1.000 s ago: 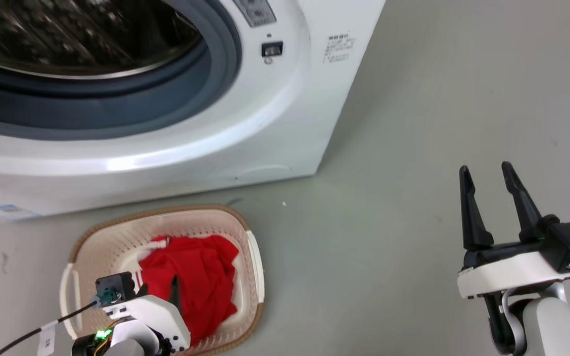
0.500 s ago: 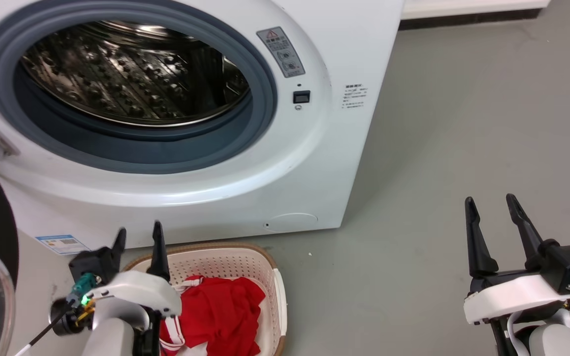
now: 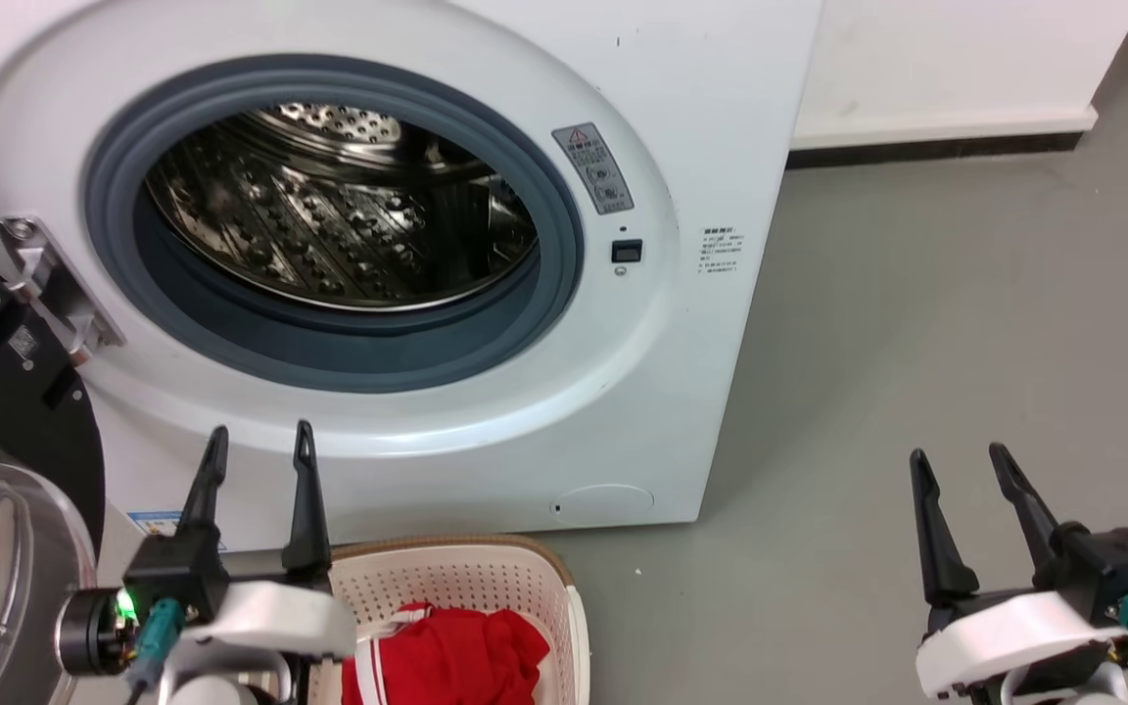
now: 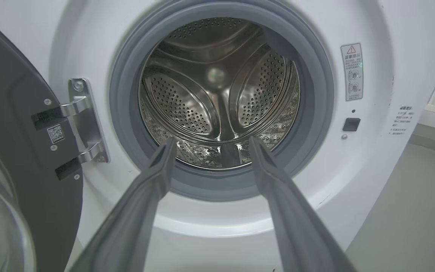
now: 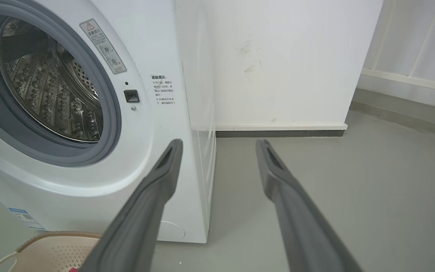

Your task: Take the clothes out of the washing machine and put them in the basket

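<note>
Head view: the left gripper (image 3: 260, 436) hangs with its fingers spread wide, holding nothing, pointing up at the washer (image 3: 711, 127). The clothes (image 3: 456, 656) lie in the basket (image 3: 525, 558), just below and to the right of it. The right gripper (image 3: 958, 458) is equally wide and unladen. It stands well to the right of both, over the floor (image 3: 916, 294).

Left wrist view: the fingers (image 4: 142, 196) frame the lower porthole. The drum (image 4: 217, 79) lies straight ahead and the open door (image 4: 13, 132) is to their left.

Right wrist view: the fingers (image 5: 289, 204) aim past the washer's corner. The basket's rim shows at their lower left, with a sliver of red.
</note>
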{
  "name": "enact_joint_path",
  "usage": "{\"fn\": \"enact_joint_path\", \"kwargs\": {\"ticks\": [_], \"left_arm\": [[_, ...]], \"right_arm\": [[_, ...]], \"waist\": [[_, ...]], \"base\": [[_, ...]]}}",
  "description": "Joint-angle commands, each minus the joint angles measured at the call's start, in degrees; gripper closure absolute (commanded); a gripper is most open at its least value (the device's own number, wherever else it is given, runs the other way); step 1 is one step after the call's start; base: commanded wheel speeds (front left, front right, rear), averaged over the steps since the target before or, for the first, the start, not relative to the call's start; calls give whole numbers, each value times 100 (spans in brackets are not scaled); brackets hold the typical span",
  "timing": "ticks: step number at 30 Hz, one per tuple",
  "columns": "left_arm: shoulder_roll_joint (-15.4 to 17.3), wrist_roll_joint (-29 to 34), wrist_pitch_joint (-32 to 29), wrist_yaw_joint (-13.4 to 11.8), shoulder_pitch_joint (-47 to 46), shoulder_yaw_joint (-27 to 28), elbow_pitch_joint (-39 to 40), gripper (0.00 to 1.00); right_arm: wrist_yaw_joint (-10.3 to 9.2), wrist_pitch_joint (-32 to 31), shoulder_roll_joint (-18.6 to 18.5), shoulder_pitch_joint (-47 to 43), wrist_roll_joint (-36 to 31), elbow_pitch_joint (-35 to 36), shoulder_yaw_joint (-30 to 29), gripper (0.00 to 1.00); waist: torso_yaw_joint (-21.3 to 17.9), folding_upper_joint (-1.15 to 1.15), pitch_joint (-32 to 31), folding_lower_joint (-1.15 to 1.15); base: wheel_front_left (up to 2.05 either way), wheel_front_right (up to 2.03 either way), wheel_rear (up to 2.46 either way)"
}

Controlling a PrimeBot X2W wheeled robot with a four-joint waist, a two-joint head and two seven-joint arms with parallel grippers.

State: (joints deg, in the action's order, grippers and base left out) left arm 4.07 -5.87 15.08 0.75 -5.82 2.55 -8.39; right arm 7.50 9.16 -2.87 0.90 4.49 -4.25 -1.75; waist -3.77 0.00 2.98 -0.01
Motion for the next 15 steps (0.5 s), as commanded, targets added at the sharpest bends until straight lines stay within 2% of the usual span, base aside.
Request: {"fn": "enact_joint_path", "kwargs": {"ticks": [1,10,15], "left_arm": [[32,61,12,-32,136,-22,69,0],[134,169,-387,-149,981,-89,538,0],[120,85,-507,-137,1086,-113,534,0]], "right_arm": [[-2,-6,-1,-92,-22,17,-12,0],[-2,-166,0,-407,-159,168,121,0],[-2,-203,0,-498,-172,241,113,0]], "waist": [[45,0,-114,1],[103,0,-415,1],[129,0,-466,1]], "base": [[0,0,0],[0,0,0],[0,0,0]]}}
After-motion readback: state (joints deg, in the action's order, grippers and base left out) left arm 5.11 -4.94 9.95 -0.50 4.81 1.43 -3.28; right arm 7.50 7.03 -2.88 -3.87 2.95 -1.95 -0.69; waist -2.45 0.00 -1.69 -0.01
